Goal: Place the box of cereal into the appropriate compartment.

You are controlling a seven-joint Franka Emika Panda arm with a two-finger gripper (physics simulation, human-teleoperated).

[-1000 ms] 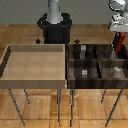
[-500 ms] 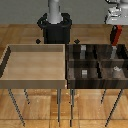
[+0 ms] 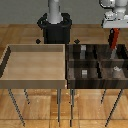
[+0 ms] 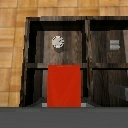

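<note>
The fingers (image 3: 114, 34) hide the box of cereal's (image 3: 115, 39) top.

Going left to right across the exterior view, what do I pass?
Light tan tray → robot base → dark four-part bin → box of cereal, held by the gripper above the bin's right side.

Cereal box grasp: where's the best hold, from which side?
Top end, from straight above. The box of cereal is tall, narrow and hangs upright, so its short width fits the gripper, which already holds it there over the dark bin.
</note>
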